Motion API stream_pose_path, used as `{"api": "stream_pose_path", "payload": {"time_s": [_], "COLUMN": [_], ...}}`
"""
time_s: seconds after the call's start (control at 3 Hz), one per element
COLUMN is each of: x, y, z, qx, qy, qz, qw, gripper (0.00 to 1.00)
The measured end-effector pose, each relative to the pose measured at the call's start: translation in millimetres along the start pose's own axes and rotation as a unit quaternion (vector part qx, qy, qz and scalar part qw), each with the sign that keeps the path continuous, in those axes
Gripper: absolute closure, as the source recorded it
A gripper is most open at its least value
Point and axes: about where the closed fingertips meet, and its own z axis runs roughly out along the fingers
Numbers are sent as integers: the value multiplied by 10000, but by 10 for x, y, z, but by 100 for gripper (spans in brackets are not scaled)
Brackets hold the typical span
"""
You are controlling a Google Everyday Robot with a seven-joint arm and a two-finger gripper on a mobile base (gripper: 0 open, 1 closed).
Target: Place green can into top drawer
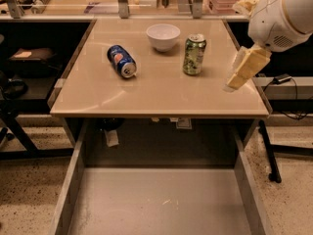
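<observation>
no legible text on blue can (122, 61) or green can (194, 55)

Gripper (242, 73) matt, over glossy table (146, 94) edge; green can (194, 56) left of it, shiny metal; top drawer (156, 204) below, matt

tool (234, 83) hovers above the right of the table (146, 92), near the upright green can (194, 54); top drawer (156, 204) open.

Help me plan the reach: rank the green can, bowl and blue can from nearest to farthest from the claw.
The claw hangs above the table's right edge.
1. The green can, just left of it.
2. The bowl, farther left, toward the back.
3. The blue can, on its side, farthest left.
</observation>
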Motion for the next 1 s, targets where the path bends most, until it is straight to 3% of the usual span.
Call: {"api": "stream_pose_path", "payload": {"time_s": [0.33,0.67,1.0], "x": [172,326,368], "y": [-122,-276,-371], "z": [275,684,967], "qx": [99,91,56], "qy": [-225,-637,-870], "qz": [373,1025,1359], "qw": [9990,9926,9869], "gripper": [0,0,0]}}
